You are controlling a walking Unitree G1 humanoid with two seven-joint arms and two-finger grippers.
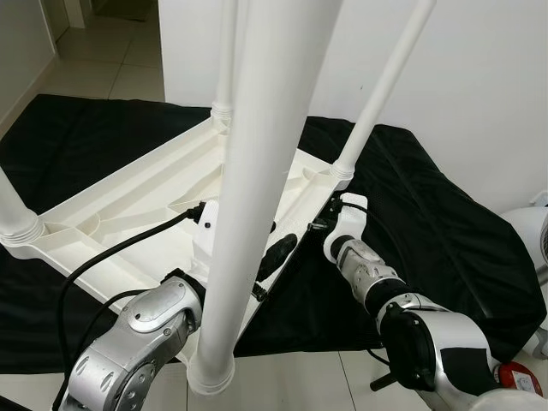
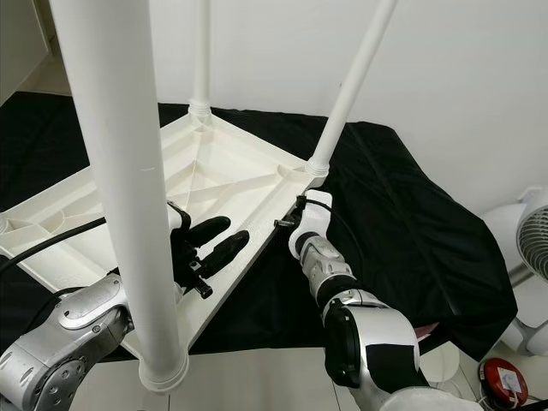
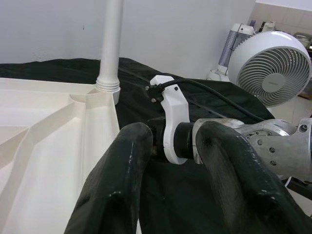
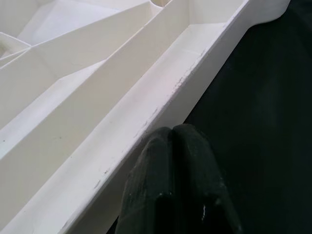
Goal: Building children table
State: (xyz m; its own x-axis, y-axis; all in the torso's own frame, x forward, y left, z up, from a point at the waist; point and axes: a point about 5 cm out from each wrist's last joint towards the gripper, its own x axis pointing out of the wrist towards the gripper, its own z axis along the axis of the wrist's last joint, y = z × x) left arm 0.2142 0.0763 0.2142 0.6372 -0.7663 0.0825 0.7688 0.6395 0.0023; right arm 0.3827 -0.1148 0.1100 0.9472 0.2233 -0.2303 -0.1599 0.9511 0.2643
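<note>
On black cloth (image 2: 411,214), ribbed white plastic tabletop (image 2: 231,175), round legs (image 2: 120,171)

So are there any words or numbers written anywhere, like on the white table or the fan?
None can be read.
White plastic table top lying upside down: bare ribs, no writing.
Round white legs: plain.
Round white fan: a small faint marking on its hub, too blurred to read.
Small red round thing on the floor: it carries a white patch, too small and blurred to read.
Black cloth: plain.
</note>
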